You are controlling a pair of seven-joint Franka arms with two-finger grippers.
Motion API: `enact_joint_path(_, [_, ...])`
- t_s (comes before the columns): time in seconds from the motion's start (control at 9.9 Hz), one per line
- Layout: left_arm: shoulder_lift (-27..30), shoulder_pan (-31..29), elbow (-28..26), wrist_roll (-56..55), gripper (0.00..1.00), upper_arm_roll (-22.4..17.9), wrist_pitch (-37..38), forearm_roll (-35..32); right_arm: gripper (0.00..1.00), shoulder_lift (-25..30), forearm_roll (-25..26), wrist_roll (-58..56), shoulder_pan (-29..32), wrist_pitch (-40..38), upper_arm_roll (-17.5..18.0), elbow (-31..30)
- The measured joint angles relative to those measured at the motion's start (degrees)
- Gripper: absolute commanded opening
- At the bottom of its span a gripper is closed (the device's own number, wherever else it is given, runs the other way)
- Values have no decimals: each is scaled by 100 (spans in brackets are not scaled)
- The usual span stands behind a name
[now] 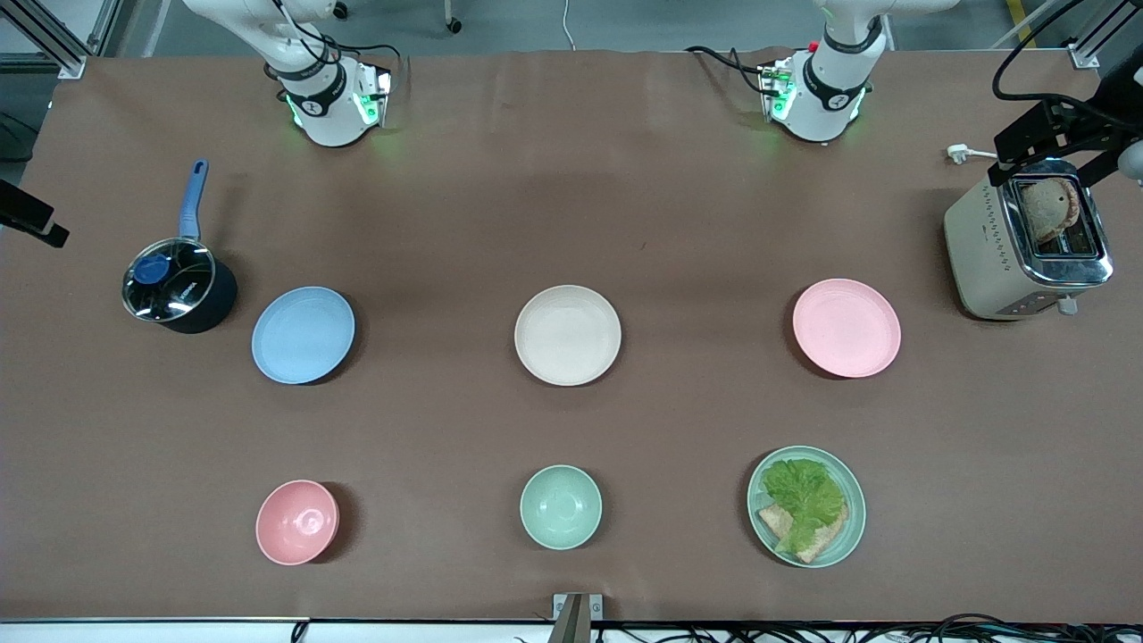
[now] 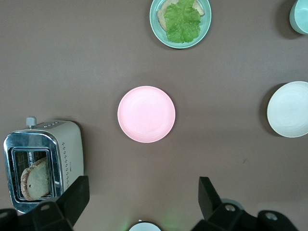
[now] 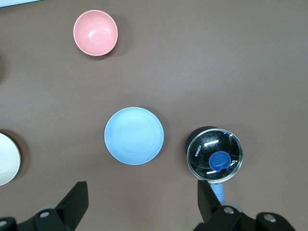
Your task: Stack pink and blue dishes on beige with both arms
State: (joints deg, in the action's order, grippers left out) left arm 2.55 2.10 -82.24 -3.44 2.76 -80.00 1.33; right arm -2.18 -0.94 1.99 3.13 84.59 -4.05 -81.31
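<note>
Three plates lie in a row across the table's middle. The pale blue plate is toward the right arm's end, the beige plate is in the centre, and the pink plate is toward the left arm's end. My left gripper hangs open high over bare table between its base and the pink plate; the beige plate shows at that view's edge. My right gripper hangs open high up too, near the blue plate. Neither holds anything.
A lidded dark saucepan stands beside the blue plate. A toaster with bread stands beside the pink plate. Nearer the front camera sit a pink bowl, a mint-green bowl and a mint-green plate with lettuce and bread.
</note>
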Motion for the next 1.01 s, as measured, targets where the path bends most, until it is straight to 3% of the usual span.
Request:
enact_joint_path(0.51, [-35, -3, -11, -2, 97, -50, 0, 108, 100, -19, 1, -41, -29, -22, 58, -7])
enact_joint_path(0.71, [-69, -2, -18, 14, 97, -311, -1, 361, 100, -74, -172, -348, -7, -140, 28, -116])
enact_joint_path(1.01, [-297, -5, -147, 213, 97, -605, -49, 398, 100, -319, -740, -1052, 172, 1176, -159, -1409])
